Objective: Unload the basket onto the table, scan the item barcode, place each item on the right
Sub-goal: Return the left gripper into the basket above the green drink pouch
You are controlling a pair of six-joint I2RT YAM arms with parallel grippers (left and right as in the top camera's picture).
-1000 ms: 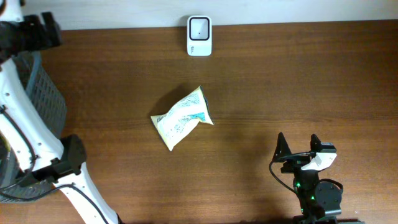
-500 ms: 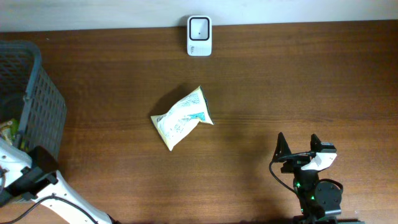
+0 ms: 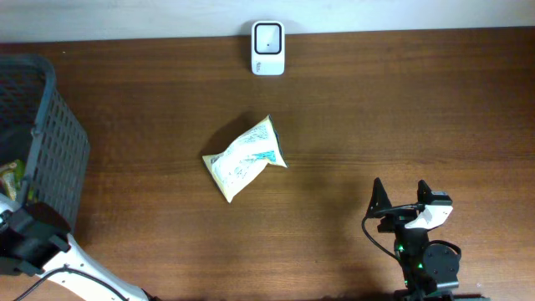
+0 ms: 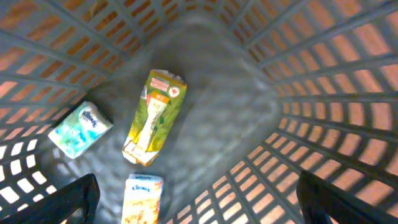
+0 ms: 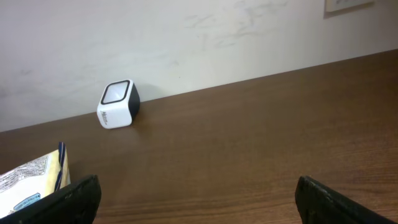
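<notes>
The item, a crumpled white and yellow bag (image 3: pixel 244 157) with blue print, lies in the middle of the table; its corner (image 5: pixel 31 180) shows at the lower left of the right wrist view. The white barcode scanner (image 3: pixel 267 37) stands at the far edge by the wall, seen again as scanner (image 5: pixel 118 104). My right gripper (image 3: pixel 401 197) rests open near the front right, pointing toward the wall, with nothing between its fingers (image 5: pixel 202 202). My left gripper (image 4: pixel 199 205) hangs open above the inside of the basket, holding nothing.
A dark mesh basket (image 3: pixel 50 142) stands at the table's left edge. On its floor lie a green-yellow carton (image 4: pixel 154 115), a blue tissue pack (image 4: pixel 81 129) and an orange tissue pack (image 4: pixel 143 199). Part of the left arm (image 3: pixel 33 238) shows at the front left corner.
The left arm has swung from the far side of the basket toward the front left corner of the overhead view. The bag, the scanner and the right arm have not moved.
</notes>
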